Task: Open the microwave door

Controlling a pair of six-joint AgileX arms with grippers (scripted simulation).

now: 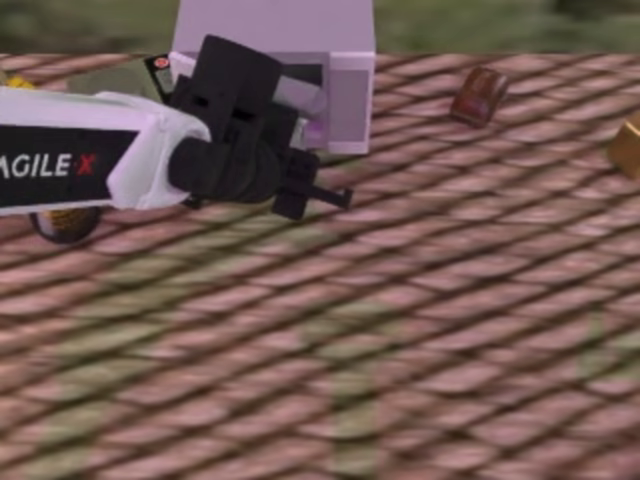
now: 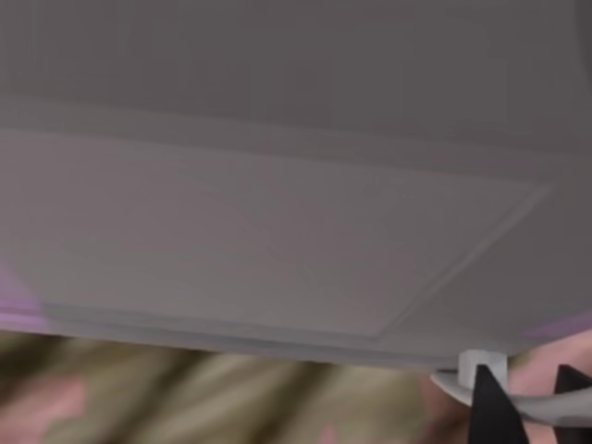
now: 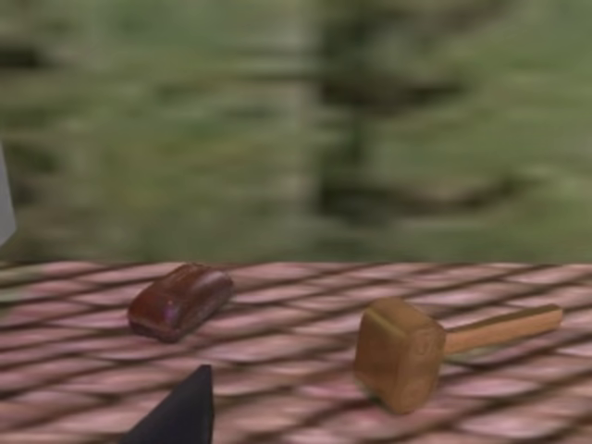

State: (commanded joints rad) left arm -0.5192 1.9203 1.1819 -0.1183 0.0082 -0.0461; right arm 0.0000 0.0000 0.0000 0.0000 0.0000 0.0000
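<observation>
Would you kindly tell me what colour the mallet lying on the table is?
The wooden mallet is light tan-brown, head and handle alike; the right wrist view shows it best.

"AGILE X" on left arm point(image 1: 90, 160)

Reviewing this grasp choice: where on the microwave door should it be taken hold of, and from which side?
Best by the slim silver handle along the microwave door's free edge, pinched across its thin width. It stands off the flat panel on a small post, the only part fingers can close around. Come from the table's open front, as the left gripper does beside the microwave, its fingertips at the handle.
</observation>
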